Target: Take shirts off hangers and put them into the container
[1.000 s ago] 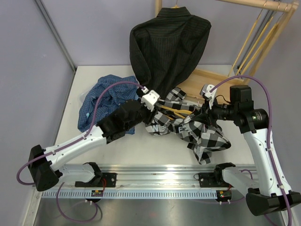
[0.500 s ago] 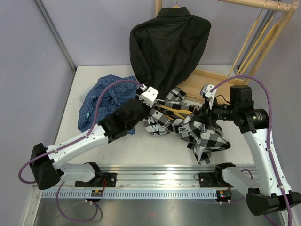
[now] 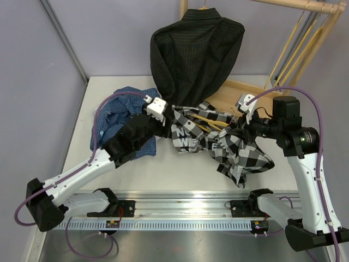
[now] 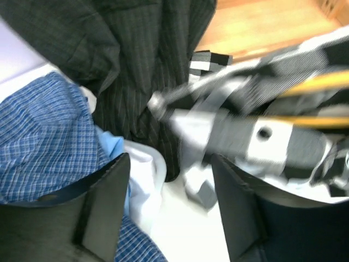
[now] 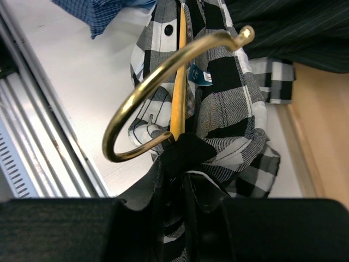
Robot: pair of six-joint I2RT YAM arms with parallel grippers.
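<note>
Hanger long axis runs left-right over bench; right pincer clamped at hook end; left pincer wide, empty, just off hanger's left end, nearer checked shirt shoulder there

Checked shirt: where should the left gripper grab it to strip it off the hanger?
Probably the bunched fabric at the left end of the shirt, approached from the left: the right gripper pins the hanger, so pulling left should slide the fabric off its bar.
</note>
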